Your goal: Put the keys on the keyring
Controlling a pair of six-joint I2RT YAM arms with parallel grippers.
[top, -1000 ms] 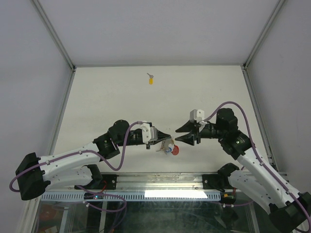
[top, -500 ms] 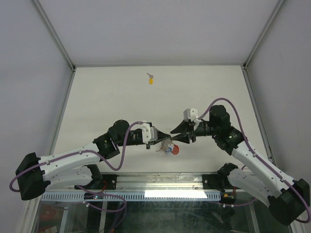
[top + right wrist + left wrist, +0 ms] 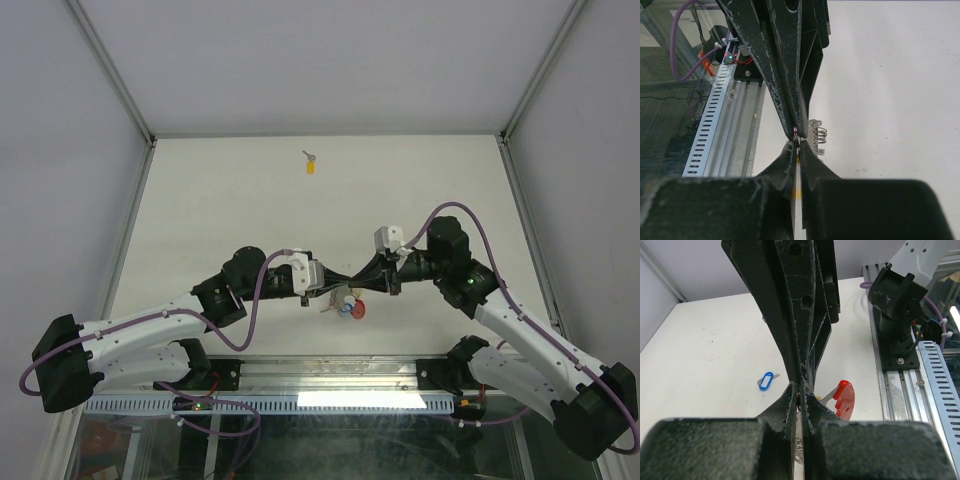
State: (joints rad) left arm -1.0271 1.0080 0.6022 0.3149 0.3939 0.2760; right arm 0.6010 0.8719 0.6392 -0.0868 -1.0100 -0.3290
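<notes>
Black, both pincers meet tip to tip high over the near part of the tabletop (image 3: 240, 200), the left pincer (image 3: 346, 277) reaching in from the left and the right pincer (image 3: 361, 280) from the right. The left pincer's jaws are pressed together, clamped on the top of the keyring (image 3: 817, 136), whose silver wire rings stick out just beside its tips. The right pincer's jaws are together too, with only a hairline slit between them, and their tips touch the left's at the same spot. It seems to nip the ring wire there, though the contact is too small to tell for sure. The keyring's red strip (image 3: 844, 399) hangs under the joined tips, well above the tabletop. A blue key (image 3: 766, 381) lies on the tabletop beside it. Well apart, towards the far edge, lies a yellow key (image 3: 310, 165).
</notes>
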